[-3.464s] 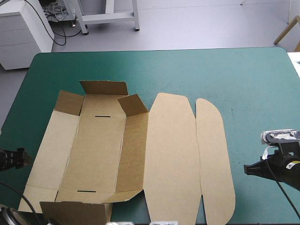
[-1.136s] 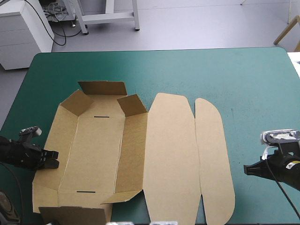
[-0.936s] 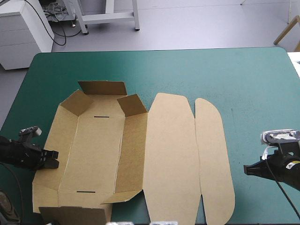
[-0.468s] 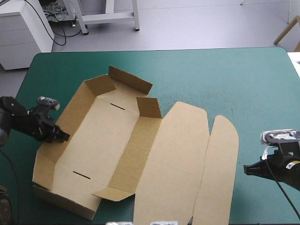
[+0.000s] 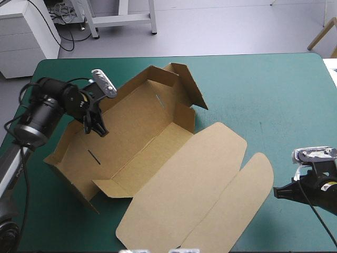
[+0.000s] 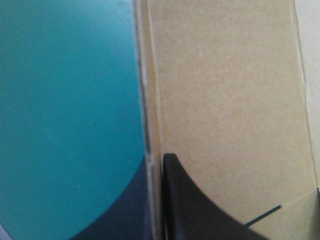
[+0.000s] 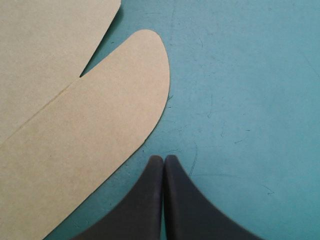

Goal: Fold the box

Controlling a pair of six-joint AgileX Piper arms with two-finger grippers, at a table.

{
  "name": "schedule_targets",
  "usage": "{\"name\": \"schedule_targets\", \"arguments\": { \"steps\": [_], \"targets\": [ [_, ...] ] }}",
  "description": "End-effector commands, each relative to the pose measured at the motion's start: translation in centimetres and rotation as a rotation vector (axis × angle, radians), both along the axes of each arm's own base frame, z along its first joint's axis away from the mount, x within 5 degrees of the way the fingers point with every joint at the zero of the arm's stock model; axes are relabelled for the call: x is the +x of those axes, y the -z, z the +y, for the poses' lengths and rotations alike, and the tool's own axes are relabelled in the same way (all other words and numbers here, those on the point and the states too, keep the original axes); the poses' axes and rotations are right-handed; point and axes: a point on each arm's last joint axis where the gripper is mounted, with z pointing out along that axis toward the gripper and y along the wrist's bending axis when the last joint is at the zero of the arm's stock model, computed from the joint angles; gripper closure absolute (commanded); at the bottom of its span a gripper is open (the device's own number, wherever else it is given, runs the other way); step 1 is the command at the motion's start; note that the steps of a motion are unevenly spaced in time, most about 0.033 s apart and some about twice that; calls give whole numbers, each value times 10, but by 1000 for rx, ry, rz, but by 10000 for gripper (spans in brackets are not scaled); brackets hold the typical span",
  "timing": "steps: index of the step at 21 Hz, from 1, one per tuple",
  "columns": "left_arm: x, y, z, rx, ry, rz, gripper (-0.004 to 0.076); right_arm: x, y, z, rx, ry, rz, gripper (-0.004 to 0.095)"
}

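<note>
Left claw (image 5: 98,126), left-center in the high view, is pinched onto the raised wall of the brown box (image 5: 158,158), which sits skewed mid-frame with its lid (image 5: 210,179) flat. Right claw (image 5: 277,191) sits lower right. Left wrist: the wall's clamped between the black fingers (image 6: 200,205). Right wrist: fingers closed and empty, just beside the lid's rounded flap.

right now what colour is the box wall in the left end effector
Brown, plain and unprinted: the box shows best in the high view.
</note>
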Motion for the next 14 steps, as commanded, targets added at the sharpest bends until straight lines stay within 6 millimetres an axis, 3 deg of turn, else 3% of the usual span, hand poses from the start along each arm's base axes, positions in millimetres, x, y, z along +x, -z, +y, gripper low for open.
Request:
{"name": "schedule_targets", "arguments": {
  "steps": [1, 5, 9, 14],
  "targets": [
    [-2, -18, -37, 99, 150, -172, 734, 2, -10, 0, -5, -3, -54, 927],
    [-6, -19, -74, 149, 297, -276, 734, 2, -10, 0, -5, -3, -53, 927],
    [-31, -22, -126, 169, 569, -378, 734, 2, -9, 0, -5, -4, -49, 927],
    [-57, -25, -161, 165, 743, -455, 734, 2, -9, 0, -5, -4, -49, 928]
  ]
}}
